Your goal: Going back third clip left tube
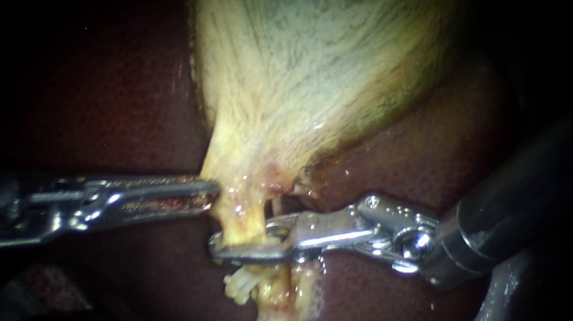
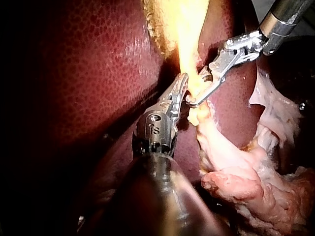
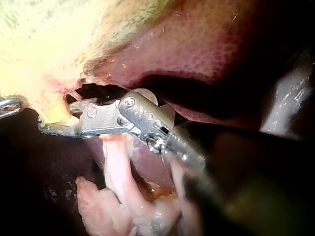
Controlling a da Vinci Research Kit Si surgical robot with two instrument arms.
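Endoscope view: right instrument's end effector [image 1: 243, 238] spread astride the left tube [image 1: 241, 213] just beneath the gallbladder [image 1: 312, 63].

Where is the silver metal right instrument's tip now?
Endoscope view centre: the right instrument's tip straddles the pale yellow tube below the gallbladder, opposite the left instrument.
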